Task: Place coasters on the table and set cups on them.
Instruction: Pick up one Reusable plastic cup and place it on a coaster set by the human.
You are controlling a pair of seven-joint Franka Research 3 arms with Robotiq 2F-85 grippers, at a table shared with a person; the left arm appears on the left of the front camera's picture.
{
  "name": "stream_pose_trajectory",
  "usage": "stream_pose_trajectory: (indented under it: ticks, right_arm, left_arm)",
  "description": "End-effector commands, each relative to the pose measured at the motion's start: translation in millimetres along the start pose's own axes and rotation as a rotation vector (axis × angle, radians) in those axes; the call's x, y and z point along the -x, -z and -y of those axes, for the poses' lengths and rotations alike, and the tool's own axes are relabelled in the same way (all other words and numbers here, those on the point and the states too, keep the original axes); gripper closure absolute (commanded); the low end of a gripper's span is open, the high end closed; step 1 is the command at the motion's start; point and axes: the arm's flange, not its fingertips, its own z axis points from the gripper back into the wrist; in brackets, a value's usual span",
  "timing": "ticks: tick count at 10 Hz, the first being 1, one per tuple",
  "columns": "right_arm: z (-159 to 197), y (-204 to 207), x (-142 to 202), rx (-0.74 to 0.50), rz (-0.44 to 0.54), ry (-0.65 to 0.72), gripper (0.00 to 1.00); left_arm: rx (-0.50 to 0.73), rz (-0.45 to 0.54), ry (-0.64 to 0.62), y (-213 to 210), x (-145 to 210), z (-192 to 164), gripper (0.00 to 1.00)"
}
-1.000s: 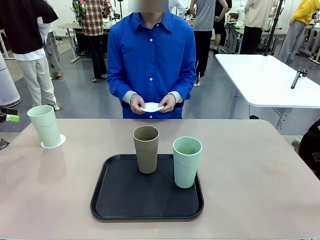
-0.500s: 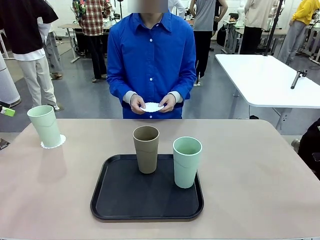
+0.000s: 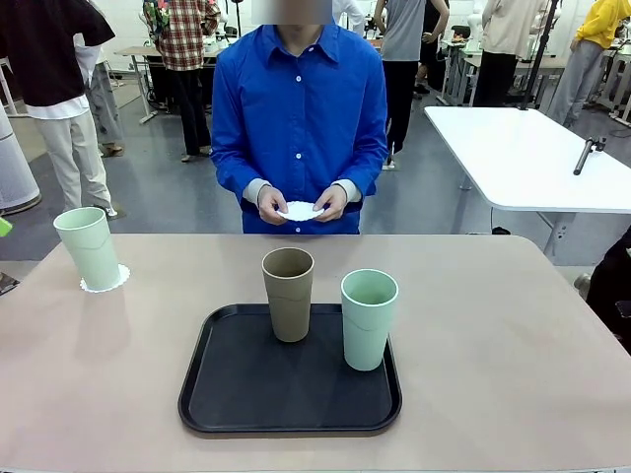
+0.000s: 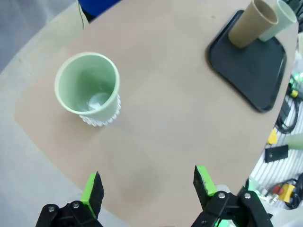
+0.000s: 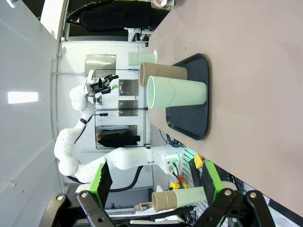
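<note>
Standing mint cup point(image 3: 90, 246) on scalloped white coaster point(image 3: 105, 284) | left hand point(image 4: 147, 178), right hand point(image 5: 156, 172) wide, empty

Jaws of right gripper point(image 5: 156, 169) apart, mint cup point(image 5: 177, 92), tan cup point(image 5: 163, 71) — on tray point(image 5: 190, 124)

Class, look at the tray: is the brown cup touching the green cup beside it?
Apart. The front view shows a gap between the brown cup and the green cup, from rim to base.
</note>
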Motion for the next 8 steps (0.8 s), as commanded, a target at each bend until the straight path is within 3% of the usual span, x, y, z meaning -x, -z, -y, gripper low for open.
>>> stream_pose_trajectory:
  ticks: [1, 3, 8]
  right_arm:
    - [0, 0, 1, -0.013, 0.004, -0.015, 0.00]
    - [0, 0, 1, -0.013, 0.004, -0.015, 0.00]
    - [0, 0, 1, -0.013, 0.004, -0.015, 0.00]
  left_arm:
    - [-0.001, -0.122, -0.003, 8, -7, 28, 0.00]
    - [-0.045, -0.175, 0.013, 13, -18, 42, 0.00]
    - [-0.019, -0.144, 0.018, 13, -15, 32, 0.00]
